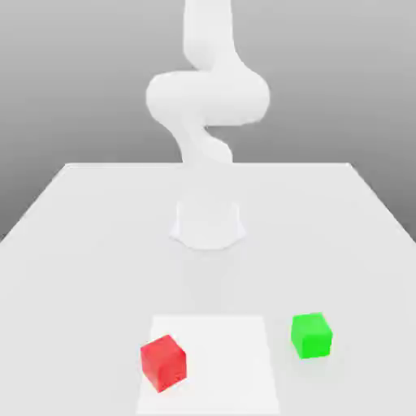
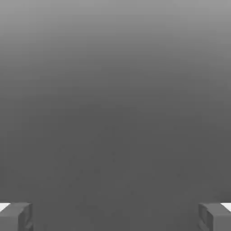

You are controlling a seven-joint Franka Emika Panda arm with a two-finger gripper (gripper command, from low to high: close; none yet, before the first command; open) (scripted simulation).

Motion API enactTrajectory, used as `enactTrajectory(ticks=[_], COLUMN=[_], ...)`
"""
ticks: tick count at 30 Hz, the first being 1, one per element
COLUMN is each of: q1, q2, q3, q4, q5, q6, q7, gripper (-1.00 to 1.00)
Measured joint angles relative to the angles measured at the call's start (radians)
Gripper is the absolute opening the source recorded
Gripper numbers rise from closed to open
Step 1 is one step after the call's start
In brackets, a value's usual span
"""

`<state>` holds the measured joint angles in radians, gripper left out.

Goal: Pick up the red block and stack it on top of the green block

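Two-finger gripper [image 2: 115, 217]: one, its fingers spread wide in the hand view, nothing between them. Red cube [image 1: 164, 363]: one, on the white patch [image 1: 219, 366] toward the exterior view's left, turned askew. Green cube [image 1: 312, 335]: one, on the tabletop [image 1: 89, 284] just beyond the patch, toward the exterior view's right. Done: nothing you could tick off. Left for you: approach, grasp, lift, stack, release. Hedge: the hand view gives you only plain grey beyond the fingers, so your gripper's aim is uncertain.
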<state>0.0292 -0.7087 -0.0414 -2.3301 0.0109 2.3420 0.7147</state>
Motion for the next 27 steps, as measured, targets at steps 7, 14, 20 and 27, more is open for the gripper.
enactTrajectory(ticks=[7,14,20,27], q1=[0.077,0.118,0.105,0.046], q2=[0.260,0.515,0.730,0.978], q3=[-0.113,-0.189,-0.211,-0.153], q4=[-0.085,-0.169,-0.241,-0.254], q5=[0.038,0.087,0.099,0.160], q6=[0.119,0.235,0.335,0.505], q7=[-0.249,-0.499,-0.693,-0.833], gripper=[0.00,0.00,0.00,0.00])
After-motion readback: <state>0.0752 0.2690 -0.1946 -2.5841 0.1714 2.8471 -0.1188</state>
